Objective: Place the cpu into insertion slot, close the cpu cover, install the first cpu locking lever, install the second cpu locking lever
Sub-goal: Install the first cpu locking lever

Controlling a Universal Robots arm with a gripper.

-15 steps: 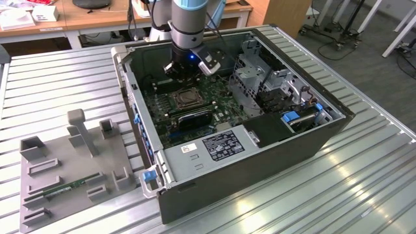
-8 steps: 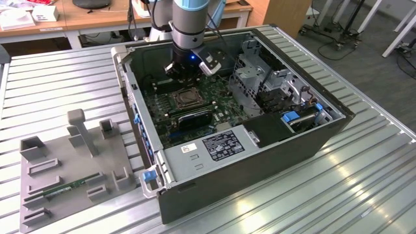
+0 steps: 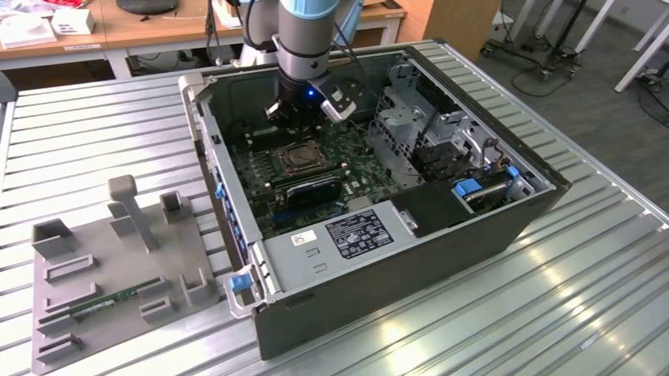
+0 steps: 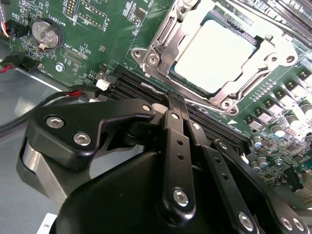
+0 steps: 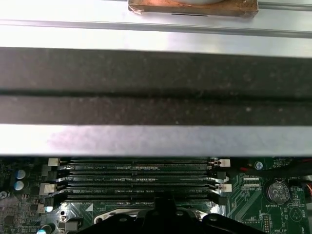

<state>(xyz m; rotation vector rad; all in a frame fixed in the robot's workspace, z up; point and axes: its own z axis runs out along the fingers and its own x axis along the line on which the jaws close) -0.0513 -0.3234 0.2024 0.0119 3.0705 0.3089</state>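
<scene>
Inside the computer case, above the motherboard, my gripper hangs with its fingers pressed together, and I see nothing between them. Its tip is just at the socket's edge, on the side of the memory slots, near a thin locking lever. The cpu lies flat in the socket, and the cpu cover is folded down around it.
</scene>
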